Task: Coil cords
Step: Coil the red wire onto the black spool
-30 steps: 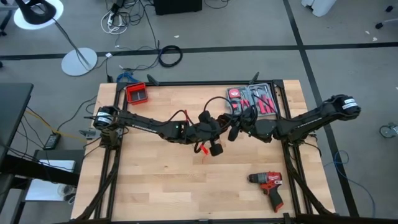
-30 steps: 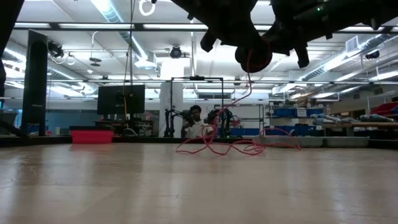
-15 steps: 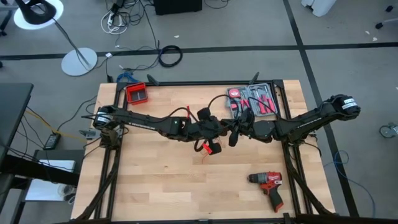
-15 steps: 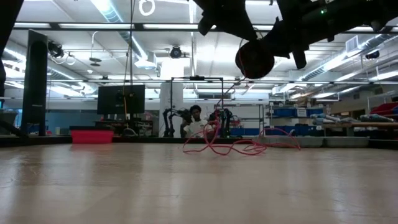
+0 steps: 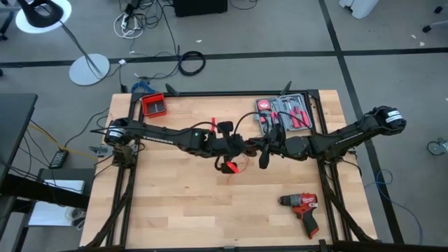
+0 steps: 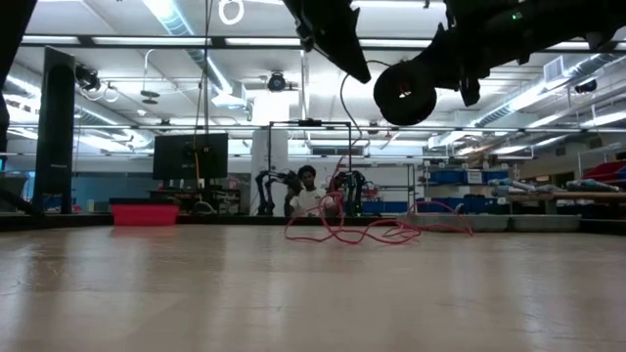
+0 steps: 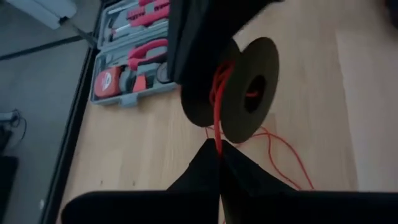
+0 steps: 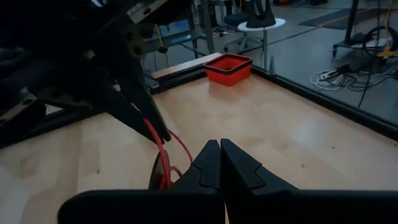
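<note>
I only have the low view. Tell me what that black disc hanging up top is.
Observer: It is a brown cardboard-like spool with thin red wire wound on it, seen in the left wrist view.
Operator: Report the left gripper.
Observer: The left gripper is shut on the wire, just short of the spool.
Operator: Name what else is on the table.
Observer: From above, an open grey tool case lies at the far edge and a red cordless drill sits near the front.
</note>
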